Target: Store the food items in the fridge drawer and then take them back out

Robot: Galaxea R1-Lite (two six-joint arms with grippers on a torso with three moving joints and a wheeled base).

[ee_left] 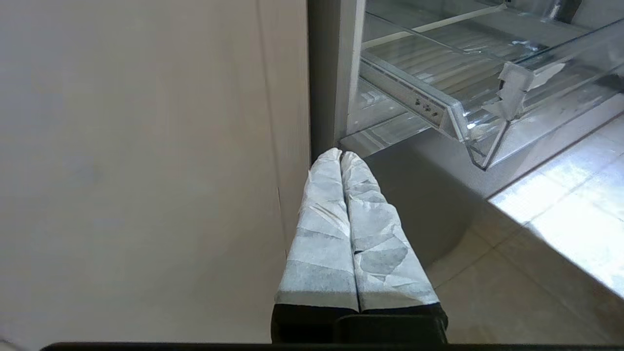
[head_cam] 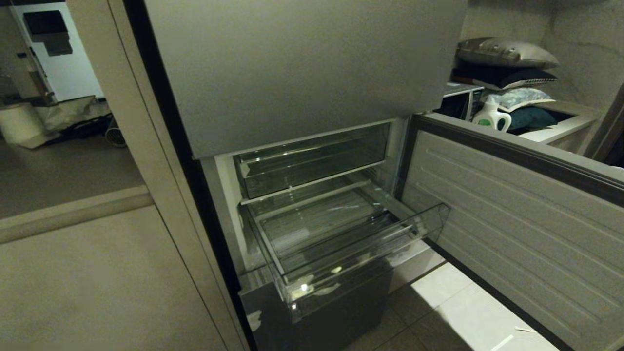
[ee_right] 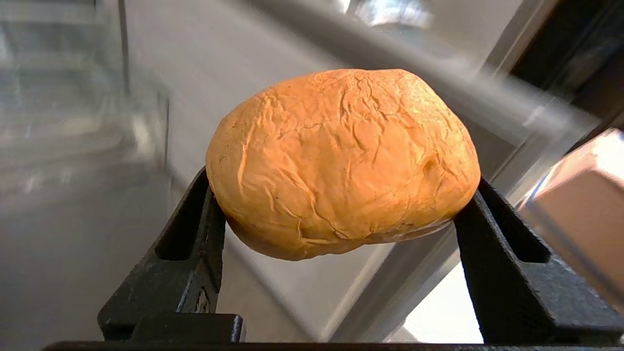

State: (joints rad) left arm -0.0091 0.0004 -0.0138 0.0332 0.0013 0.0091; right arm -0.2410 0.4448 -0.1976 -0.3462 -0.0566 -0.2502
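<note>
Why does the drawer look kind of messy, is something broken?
Not clearly broken. The drawer has a crumpled scrap of whitish tape stuck on its front edge, peeling unevenly. The roll in the right gripper is wrinkly and cracked.

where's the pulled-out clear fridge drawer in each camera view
Head view: the fridge drawer sits centre, pulled out under the grey door front, nothing visible in it.
Left wrist view: its taped front corner shows upper right, beyond the shut left claw.
Right wrist view: blurred clear plastic at the far left may be it; cannot tell.
Shared landmark: the sunlit floor tiles beside the drawer.
</note>
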